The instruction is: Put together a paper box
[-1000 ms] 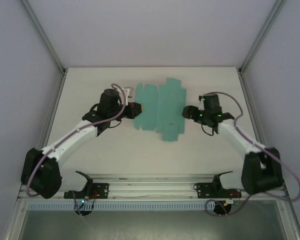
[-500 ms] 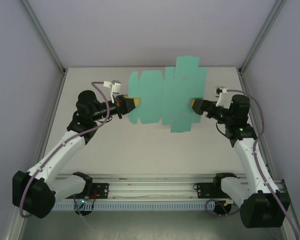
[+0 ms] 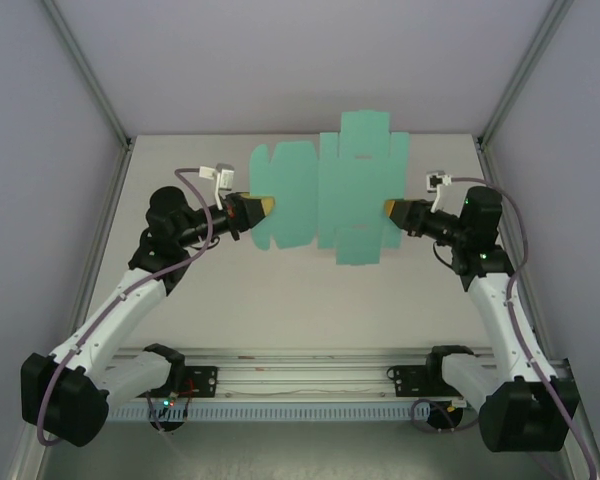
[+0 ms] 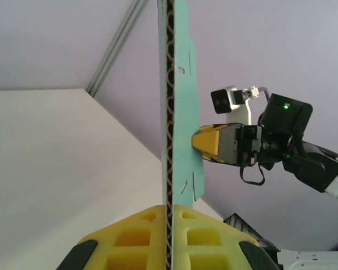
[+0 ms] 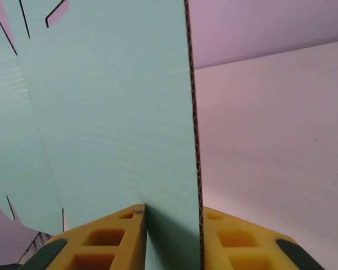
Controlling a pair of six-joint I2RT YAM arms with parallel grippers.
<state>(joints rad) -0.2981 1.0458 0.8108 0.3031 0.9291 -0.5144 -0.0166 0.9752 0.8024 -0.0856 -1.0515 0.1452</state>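
The paper box (image 3: 330,195) is a flat teal-green die-cut blank with flaps, held up in the air above the table. My left gripper (image 3: 263,207) is shut on its left edge; in the left wrist view the yellow fingers (image 4: 172,211) pinch the corrugated card (image 4: 170,112) tightly. My right gripper (image 3: 388,210) straddles the blank's right edge. In the right wrist view the card (image 5: 101,112) lies against one finger (image 5: 236,236) of that gripper (image 5: 173,211), with a gap to the other. The right gripper (image 4: 205,143) also shows in the left wrist view, at the card's far edge.
The white tabletop (image 3: 300,300) lies below the blank, bounded by metal frame posts (image 3: 90,80) and grey walls. A rail with the arm bases (image 3: 300,375) runs along the near edge.
The blank has gone from low above the table to hanging higher in the air between both grippers. Both arms have swung outward and up. The right jaws have narrowed around the card's edge.
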